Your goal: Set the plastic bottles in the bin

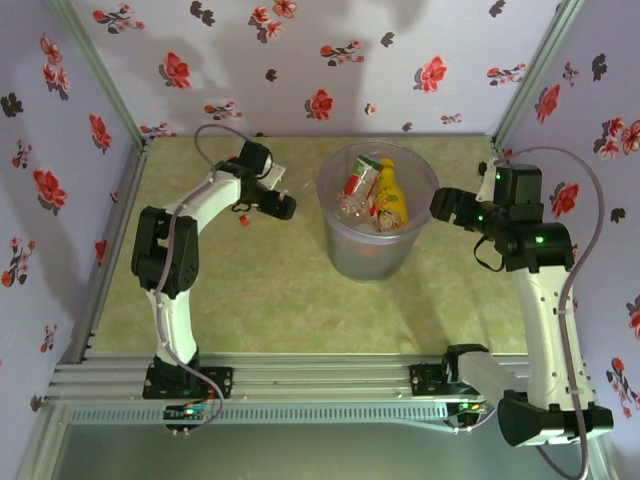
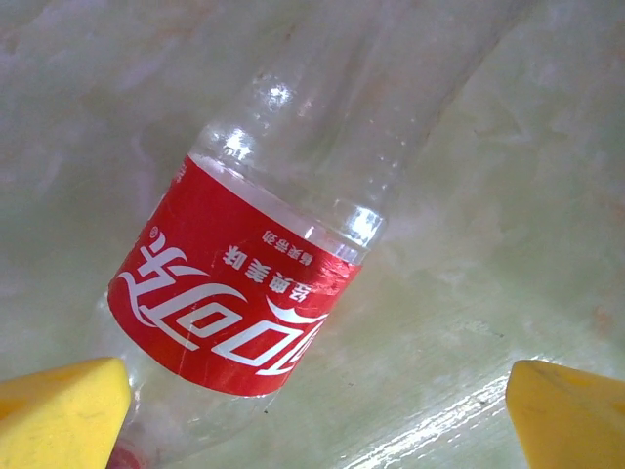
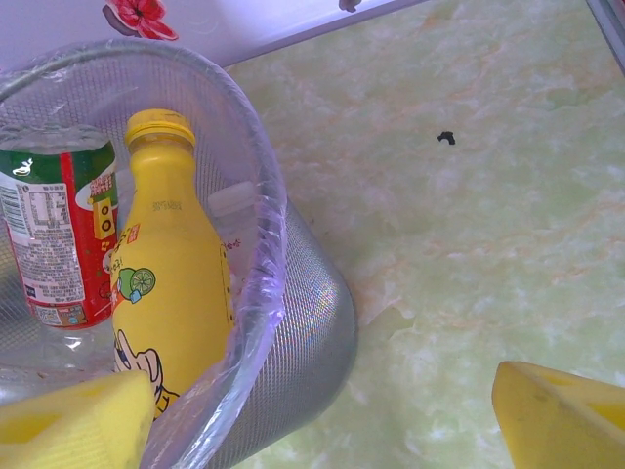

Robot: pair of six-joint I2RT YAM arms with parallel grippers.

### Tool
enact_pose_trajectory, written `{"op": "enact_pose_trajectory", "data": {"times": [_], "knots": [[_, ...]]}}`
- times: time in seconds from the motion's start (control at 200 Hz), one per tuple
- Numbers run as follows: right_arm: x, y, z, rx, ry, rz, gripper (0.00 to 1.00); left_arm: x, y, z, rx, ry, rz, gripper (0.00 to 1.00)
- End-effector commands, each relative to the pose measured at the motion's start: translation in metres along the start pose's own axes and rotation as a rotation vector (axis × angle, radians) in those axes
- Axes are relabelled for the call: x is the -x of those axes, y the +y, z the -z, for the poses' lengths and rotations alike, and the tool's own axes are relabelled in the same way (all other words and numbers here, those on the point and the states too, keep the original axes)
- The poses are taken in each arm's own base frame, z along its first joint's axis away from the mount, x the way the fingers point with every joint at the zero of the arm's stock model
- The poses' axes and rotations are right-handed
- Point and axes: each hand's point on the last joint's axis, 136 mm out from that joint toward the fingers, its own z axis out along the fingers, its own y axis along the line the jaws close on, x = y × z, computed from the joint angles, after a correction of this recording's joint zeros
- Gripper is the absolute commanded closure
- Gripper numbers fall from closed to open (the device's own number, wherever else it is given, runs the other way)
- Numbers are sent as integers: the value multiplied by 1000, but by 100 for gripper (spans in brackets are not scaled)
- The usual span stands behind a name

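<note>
A clear plastic bottle with a red label lies on the green table, and its red cap shows beside the left arm. My left gripper hangs just over it, open. The bottle lies close to the left yellow finger, with a wide gap to the other finger. The bin stands mid-table and holds a yellow bottle, a green-and-red labelled bottle and others. My right gripper is open and holds nothing, just to the right of the bin's rim.
Flowered walls enclose the table on three sides. A small dark speck lies on the table to the right of the bin. A metal rail runs along the near edge between the arm bases.
</note>
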Motion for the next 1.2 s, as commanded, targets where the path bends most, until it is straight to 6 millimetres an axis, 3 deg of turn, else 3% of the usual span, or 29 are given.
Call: {"op": "enact_pose_trajectory", "data": {"times": [0.0, 0.2, 0.43, 0.645, 0.905, 0.975, 1.075, 1.195], "knots": [[10, 5, 12, 20, -47, -2, 10, -16, 2, -13, 19, 61, -19, 0], [9, 5, 11, 24, -42, 1, 10, 8, 18, -14, 84, 4, -49, 0], [8, 2, 12, 9, -44, 15, 10, 6, 22, -35, 78, 61, -29, 1], [8, 3, 8, 14, -36, 16, 10, -3, 23, -43, 79, 82, -6, 15], [9, 6, 9, 26, -31, 10, 10, 2, 26, -50, 83, 59, 45, 34], [8, 4, 13, 17, -34, 12, 10, 3, 24, -52, 79, 63, 50, 31], [5, 1, 18, 3, -33, 16, 10, 3, 23, -59, 76, 78, 42, 14], [1, -2, 22, -18, -32, 26, 10, 0, 23, -67, 74, 98, 59, 16]]}}
